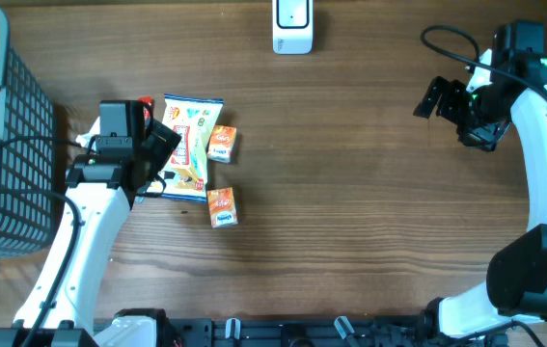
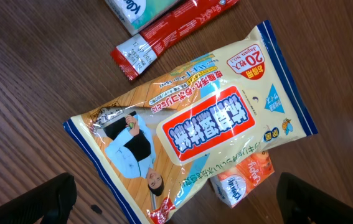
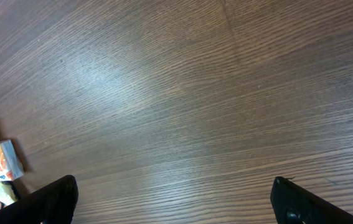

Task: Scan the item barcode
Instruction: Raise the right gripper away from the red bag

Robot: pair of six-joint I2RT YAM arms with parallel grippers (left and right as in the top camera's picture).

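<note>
A cream and blue wipes pouch (image 1: pixel 193 145) lies flat at the left of the table, printed face up (image 2: pixel 188 124). My left gripper (image 1: pixel 165 162) hovers over its left edge, open, its fingers wide to either side of the pouch's lower end (image 2: pixel 176 208) and holding nothing. Two small orange boxes (image 1: pixel 222 144) (image 1: pixel 222 206) lie by the pouch's right side; one of them (image 2: pixel 244 177) peeks from under it. A red stick pack (image 2: pixel 164 34) lies beyond the pouch. No barcode shows. My right gripper (image 1: pixel 437 99) hangs open over bare wood (image 3: pixel 176 202) at the far right.
A white scanner-like device (image 1: pixel 292 27) stands at the table's back edge, centre. A grey-green plastic basket (image 1: pixel 3 145) fills the left edge beside my left arm. A teal and white pack (image 2: pixel 142 9) lies next to the red stick. An orange box (image 3: pixel 2 160) shows in the right wrist view.
</note>
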